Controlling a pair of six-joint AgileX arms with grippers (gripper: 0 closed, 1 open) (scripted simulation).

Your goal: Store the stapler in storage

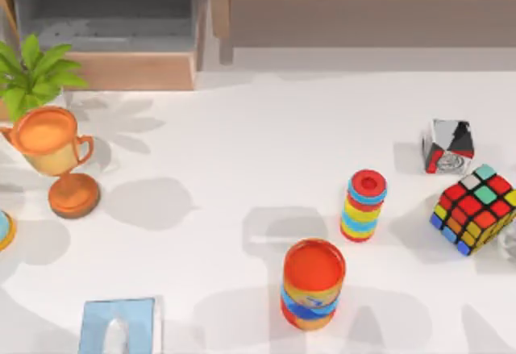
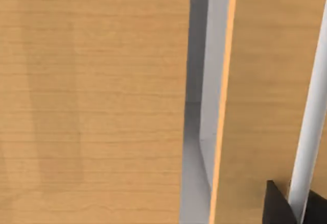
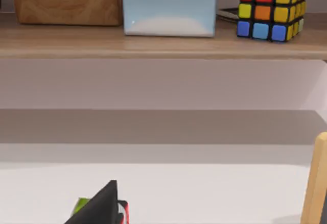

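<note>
The drawer handle is a slim, pale whitish bar in the left wrist view. It stands between the two dark fingers of my left gripper, which is shut on it. Close behind it are light wooden panels split by a narrow grey gap. In the top view the storage is a wooden compartment with a grey inside at the table's back left. A dark part of my right gripper shows low over the white table, facing a shelf.
On the table stand a plant, an orange trophy, an orange can, a ring stack, a colour cube, a silver-red box and a light blue tissue box. A shelf holds another tissue box and cube.
</note>
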